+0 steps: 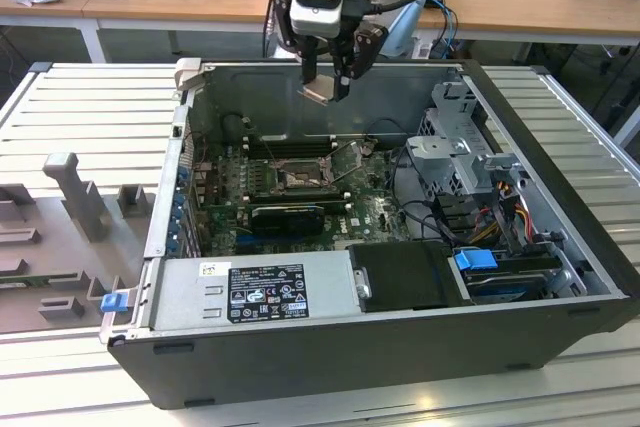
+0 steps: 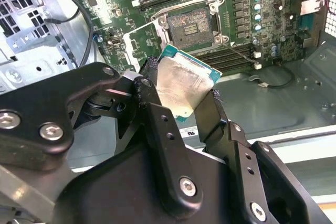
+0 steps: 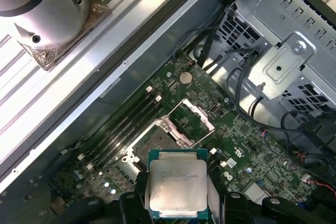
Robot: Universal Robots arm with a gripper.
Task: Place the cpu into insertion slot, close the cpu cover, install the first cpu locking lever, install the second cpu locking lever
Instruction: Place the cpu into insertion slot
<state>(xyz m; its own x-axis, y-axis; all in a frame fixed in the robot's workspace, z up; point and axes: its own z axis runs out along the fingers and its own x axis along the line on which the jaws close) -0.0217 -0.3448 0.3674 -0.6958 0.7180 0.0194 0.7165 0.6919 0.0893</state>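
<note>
Counter (image 1: 80, 107) holds the case (image 1: 400, 347); my fingers (image 2: 157, 119) grip the cpu (image 2: 181, 85), well clear of the slot (image 2: 191, 23). Skewed seating could damage both.

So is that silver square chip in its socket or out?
Out. The claw grips the silver-topped square chip up in the air, and the dark square socket below lies bare.

I've got the cpu (image 3: 176, 184), pale silver top showing, tilted, well above the dark insertion slot (image 3: 152, 141); its cpu cover (image 3: 199, 115) stands swung open alongside.
</note>
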